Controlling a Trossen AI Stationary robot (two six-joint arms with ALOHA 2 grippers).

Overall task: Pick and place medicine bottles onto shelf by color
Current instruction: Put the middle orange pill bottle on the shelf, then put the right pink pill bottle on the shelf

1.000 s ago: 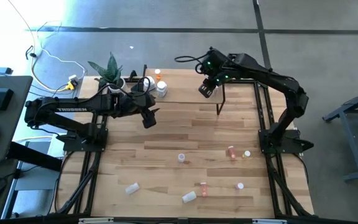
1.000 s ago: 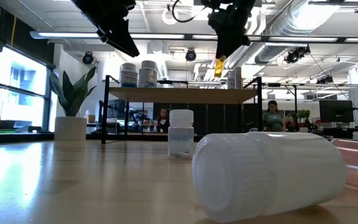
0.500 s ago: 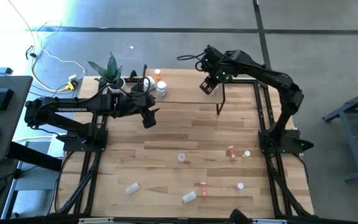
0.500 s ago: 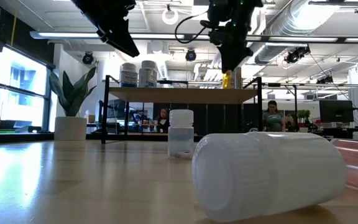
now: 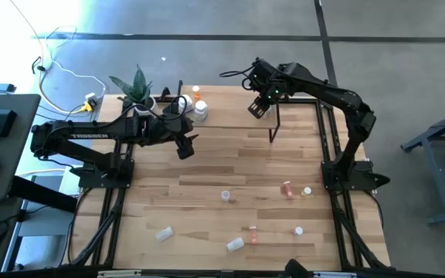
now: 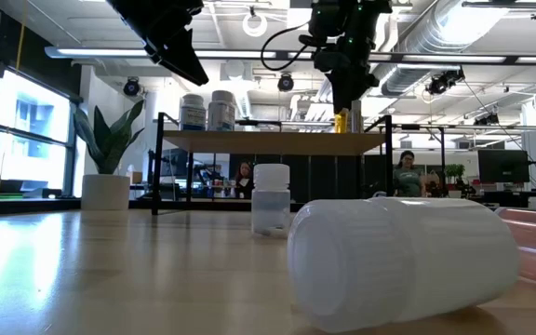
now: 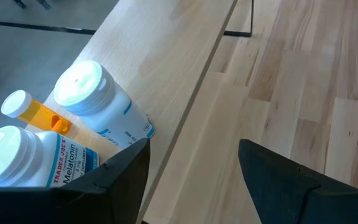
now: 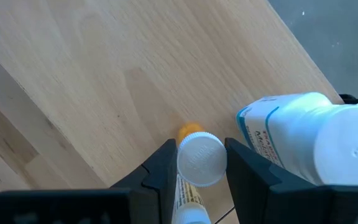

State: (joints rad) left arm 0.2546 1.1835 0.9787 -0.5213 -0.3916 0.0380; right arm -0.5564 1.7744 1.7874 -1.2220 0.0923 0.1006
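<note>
My right gripper [image 5: 259, 108] hangs over the right end of the shelf [image 5: 230, 108], shut on a small orange bottle [image 6: 341, 120] with a white cap [image 8: 201, 159]. The bottle's lower end is at the shelf top [image 6: 268, 141]; whether it touches, I cannot tell. A white bottle with a blue label [image 8: 303, 134] stands right beside it. My left gripper [image 5: 185, 147] waits open in front of the shelf's left end, where two white bottles [image 7: 95, 102] and an orange one [image 7: 33, 112] stand. Several more bottles [image 5: 225, 196] are scattered over the near half of the table. My right gripper pinches the orange bottle between its two fingers [image 8: 160, 168] at the white cap [image 8: 211, 163], coming steeply from above. The bottle hangs upright below the fingers, cap up, and its orange body [image 8: 190, 130] shows past the cap.
A potted plant [image 5: 137, 89] stands at the table's far left corner. In the low view a white bottle lying on its side [image 6: 398, 261] fills the foreground, with a small upright one [image 6: 270, 198] behind it. People sit in the room beyond the table.
My right gripper has come down toward the shelf's right end with the orange bottle and tipped more steeply downward. The bottle, slanted and well above the shelf before, now hangs upright with its lower end at the shelf top.
</note>
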